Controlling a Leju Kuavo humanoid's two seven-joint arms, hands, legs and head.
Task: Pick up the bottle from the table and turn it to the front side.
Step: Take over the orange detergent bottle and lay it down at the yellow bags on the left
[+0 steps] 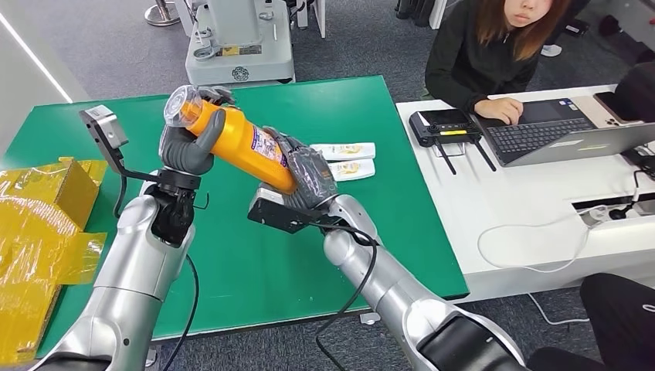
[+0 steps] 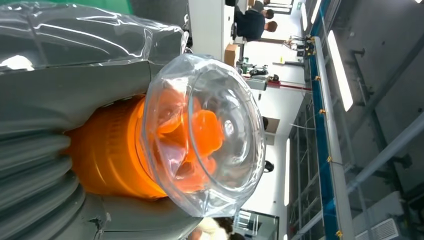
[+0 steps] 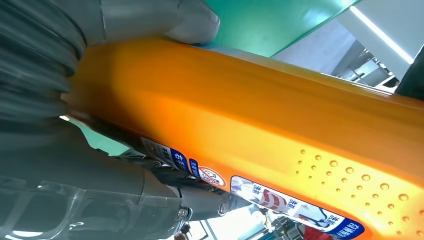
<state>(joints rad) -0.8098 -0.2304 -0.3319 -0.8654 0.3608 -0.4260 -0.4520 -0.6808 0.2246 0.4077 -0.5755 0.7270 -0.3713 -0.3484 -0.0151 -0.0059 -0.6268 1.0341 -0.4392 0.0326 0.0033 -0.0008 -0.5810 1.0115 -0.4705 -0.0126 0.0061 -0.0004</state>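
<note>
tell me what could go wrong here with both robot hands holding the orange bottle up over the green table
1. The left robot hand holds the orange bottle up just below its clear cap; the cap may slip or pop during turning.
2. The right robot hand wraps the smooth lower body, so the tilted bottle could slide down.
3. If dropped, it could land on the white packets on the green table.

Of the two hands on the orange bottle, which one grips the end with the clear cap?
The left hand. It wraps the orange bottle just below the clear cap, the raised end. The right hand holds the lower base end, nearer the white packets.
</note>
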